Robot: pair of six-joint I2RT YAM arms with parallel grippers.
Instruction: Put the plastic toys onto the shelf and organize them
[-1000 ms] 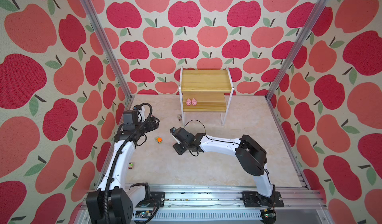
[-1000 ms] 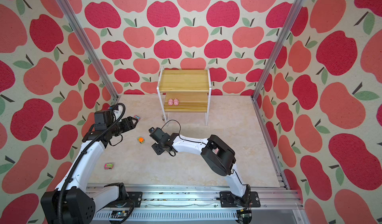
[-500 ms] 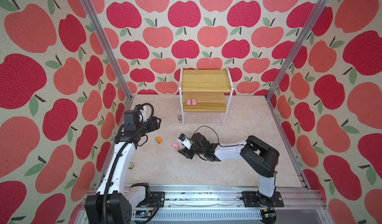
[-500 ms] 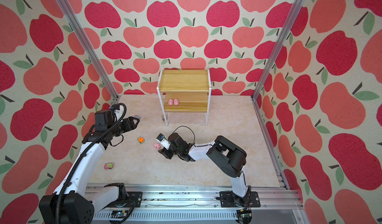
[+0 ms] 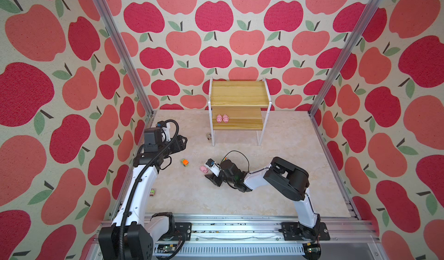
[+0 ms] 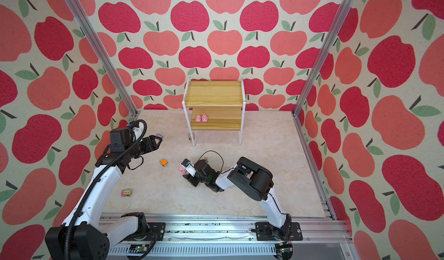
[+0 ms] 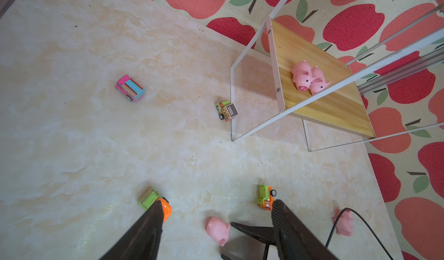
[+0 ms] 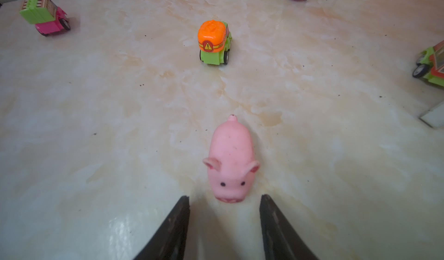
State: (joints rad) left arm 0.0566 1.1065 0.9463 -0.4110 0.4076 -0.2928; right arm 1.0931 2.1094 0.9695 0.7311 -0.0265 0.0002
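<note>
A pink pig (image 8: 230,160) stands on the marble floor facing my right gripper (image 8: 224,197). The jaws are open, their tips level with its snout and not touching it. Both top views show this pig (image 5: 203,169) (image 6: 181,169) just left of the right gripper (image 5: 211,173). Two pigs (image 5: 222,118) sit on the lower board of the shelf (image 5: 237,95). My left gripper (image 5: 182,142) hangs open and empty above the floor at the left. In the left wrist view another pig (image 7: 344,222) lies beyond the right arm's cable.
Trucks are scattered on the floor: an orange-and-green one (image 5: 185,162), a pink-and-green one (image 6: 126,192) near the left arm's base, a green-and-tan one (image 7: 227,111) beside the shelf's front left leg, a pink-and-blue one (image 7: 130,88), and a green-and-orange one (image 7: 265,196).
My right arm has folded back and dropped low to the floor. The floor pig, hidden under the gripper a second ago, now shows in front of its tips. The left arm stays put.
</note>
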